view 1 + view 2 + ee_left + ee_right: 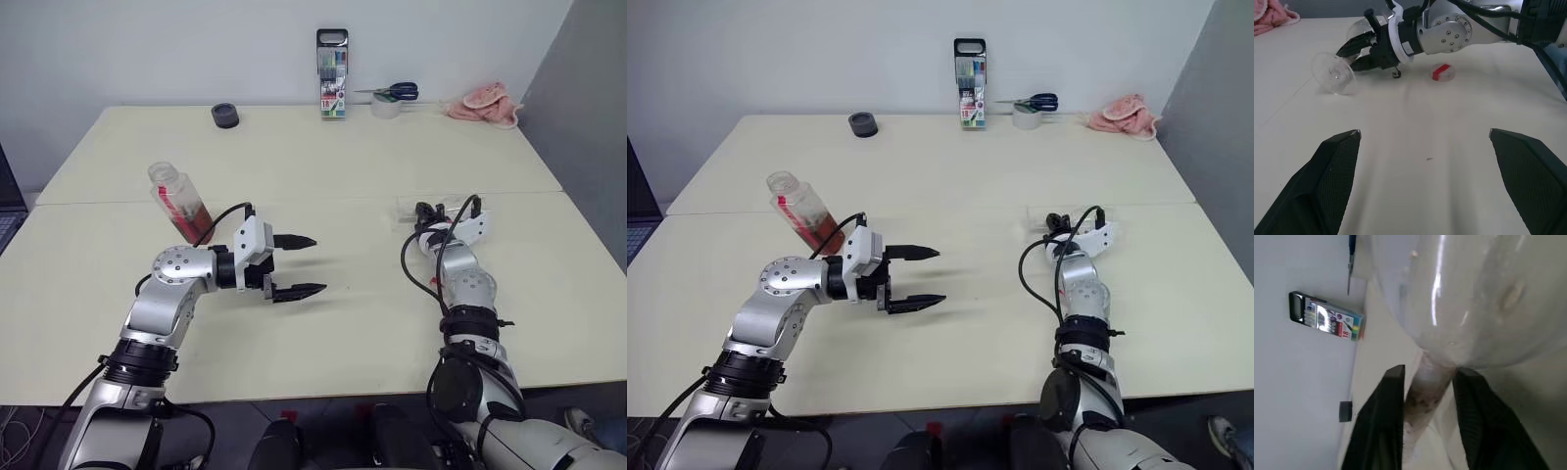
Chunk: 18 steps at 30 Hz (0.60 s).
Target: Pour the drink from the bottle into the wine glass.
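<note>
You have a pale cream table (323, 166) under a clear bottle (180, 204) whose drink (199, 221) is reddish-brown and whose label strip is red, and a clear cap with a red strip (1441, 72) lies on that cream surface. Your wine glass (1334, 73) is colourless and see-through, held between the black fingers of the right gripper (1427, 382); the left gripper (297, 265) is black-fingered too, on a silver and white arm. At the far edge you see a black-topped pen pack (332, 61) with multicoloured pens, blue-handled scissors (392, 92), a pink cloth (483, 103) and a dark grey tape roll (225, 116).

Left gripper (297, 265) hangs level, fingers spread wide; right gripper (1425, 382) reaches forward, fingers pinched close
</note>
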Tool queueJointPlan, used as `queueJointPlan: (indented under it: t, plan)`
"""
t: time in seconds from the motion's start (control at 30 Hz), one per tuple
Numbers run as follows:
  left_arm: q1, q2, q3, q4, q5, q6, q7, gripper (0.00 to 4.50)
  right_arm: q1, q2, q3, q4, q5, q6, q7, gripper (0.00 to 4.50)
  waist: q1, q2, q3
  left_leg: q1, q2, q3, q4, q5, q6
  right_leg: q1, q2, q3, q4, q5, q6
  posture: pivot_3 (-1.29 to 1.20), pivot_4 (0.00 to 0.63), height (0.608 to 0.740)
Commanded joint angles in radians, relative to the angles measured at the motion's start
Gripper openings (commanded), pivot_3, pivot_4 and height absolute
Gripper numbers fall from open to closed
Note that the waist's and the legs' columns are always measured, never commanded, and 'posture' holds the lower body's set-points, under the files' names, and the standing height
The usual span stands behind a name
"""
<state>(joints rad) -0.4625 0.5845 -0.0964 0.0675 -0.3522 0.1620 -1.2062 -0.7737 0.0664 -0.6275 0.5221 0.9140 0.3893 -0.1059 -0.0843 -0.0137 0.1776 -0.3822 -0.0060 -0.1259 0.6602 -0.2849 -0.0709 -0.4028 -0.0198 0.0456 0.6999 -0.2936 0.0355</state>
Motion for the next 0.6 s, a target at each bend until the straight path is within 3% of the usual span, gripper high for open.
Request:
queueJointPlan:
  t: [0.03,0.17,0.4,0.47,0.6]
  plan:
    - [0.003,-0.004,0.01,-0.05,-0.006,-0.002,0.018,4.5,0.033,-0.017,0.02,-0.022,0.002,0.039,0.019,0.29,0.001,0.0,0.0,0.0,0.0,0.0,0.0,0.0,0.0,0.0,0.0,0.0,0.0,0.0,0.0,0.0,0.15,0.74]
    - [0.017,-0.002,0.021,-0.072,-0.009,0.016,0.048,4.5,0.111,-0.055,0.173,-0.163,-0.103,0.074,0.093,0.24,0.002,0.001,0.0,0.0,0.0,-0.001,-0.001,0.0,0.0,0.0,0.0,-0.001,0.0,0.0,0.0,0.0,0.15,0.74]
    - [0.094,0.003,0.065,-0.137,-0.022,0.069,0.139,4.5,0.335,-0.239,0.729,-0.339,-0.665,-0.195,0.316,0.24,0.002,0.002,0.0,-0.001,-0.001,-0.001,-0.001,0.0,0.0,-0.001,0.0,0.0,-0.002,0.0,0.0,0.0,0.15,0.74]
    - [0.115,0.002,0.077,-0.146,-0.013,0.075,0.172,4.5,0.362,-0.252,0.792,-0.315,-0.739,-0.255,0.342,0.23,0.002,0.001,0.0,-0.001,-0.001,-0.001,-0.001,0.0,0.0,-0.001,0.0,0.0,-0.002,0.0,0.0,0.0,0.15,0.74]
    - [0.155,0.003,0.093,-0.165,-0.01,0.087,0.218,4.5,0.34,-0.215,0.777,-0.238,-0.77,-0.317,0.354,0.23,0.003,0.001,-0.001,0.0,0.0,-0.001,-0.001,0.0,0.0,0.0,0.0,0.0,-0.002,0.0,0.0,0.0,0.15,0.74]
